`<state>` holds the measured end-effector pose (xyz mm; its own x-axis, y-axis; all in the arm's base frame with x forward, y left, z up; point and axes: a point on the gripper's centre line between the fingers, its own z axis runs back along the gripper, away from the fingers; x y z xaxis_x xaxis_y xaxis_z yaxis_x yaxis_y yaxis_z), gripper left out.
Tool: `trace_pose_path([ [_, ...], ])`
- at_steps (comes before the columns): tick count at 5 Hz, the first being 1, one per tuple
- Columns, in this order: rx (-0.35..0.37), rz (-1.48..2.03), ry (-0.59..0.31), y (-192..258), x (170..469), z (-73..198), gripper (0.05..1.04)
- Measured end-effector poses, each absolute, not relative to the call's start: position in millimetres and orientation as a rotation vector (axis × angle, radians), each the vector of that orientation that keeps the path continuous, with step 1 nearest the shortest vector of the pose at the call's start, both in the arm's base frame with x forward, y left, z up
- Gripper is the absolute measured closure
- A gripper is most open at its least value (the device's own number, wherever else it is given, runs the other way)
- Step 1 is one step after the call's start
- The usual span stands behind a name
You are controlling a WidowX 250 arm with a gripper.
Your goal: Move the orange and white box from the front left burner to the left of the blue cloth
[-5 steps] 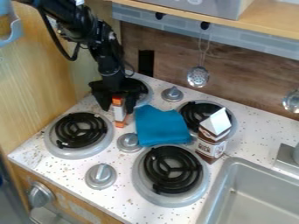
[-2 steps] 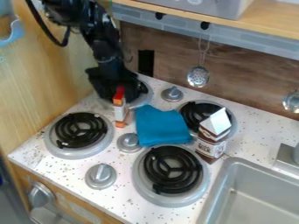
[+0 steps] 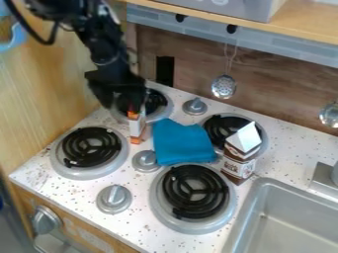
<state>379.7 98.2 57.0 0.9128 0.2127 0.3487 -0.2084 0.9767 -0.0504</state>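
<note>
The black gripper (image 3: 122, 105) hangs over the back left burner (image 3: 158, 115), open, with its fingers spread apart. Its right finger is at the upper end of a small orange and white box (image 3: 137, 127), overlapping it in the view; whether they touch I cannot tell. The box stands on the white counter, just left of a folded blue cloth (image 3: 180, 142). Right of the cloth, a brown and white carton (image 3: 239, 155) with a peaked white top stands upright beside the back right burner (image 3: 218, 129).
Two front burners, left (image 3: 91, 147) and right (image 3: 195, 191), lie nearer the camera, with knobs (image 3: 145, 160) among them. A grey sink (image 3: 290, 222) is at the lower right. A perforated ladle (image 3: 224, 87) hangs at the back wall, and a wooden panel (image 3: 56, 94) borders the left.
The gripper has risen from around the box and shifted back and left, its fingers no longer on both sides of it. The box, cloth and carton have stayed in place.
</note>
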Motion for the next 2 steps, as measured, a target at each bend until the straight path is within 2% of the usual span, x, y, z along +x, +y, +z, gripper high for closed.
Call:
trace_pose_path([
  [1,-0.011,0.211,-0.364,99.6,361.9,68.0,0.082],
  [2,0.010,0.179,-0.321,93.9,331.3,69.5,0.082],
])
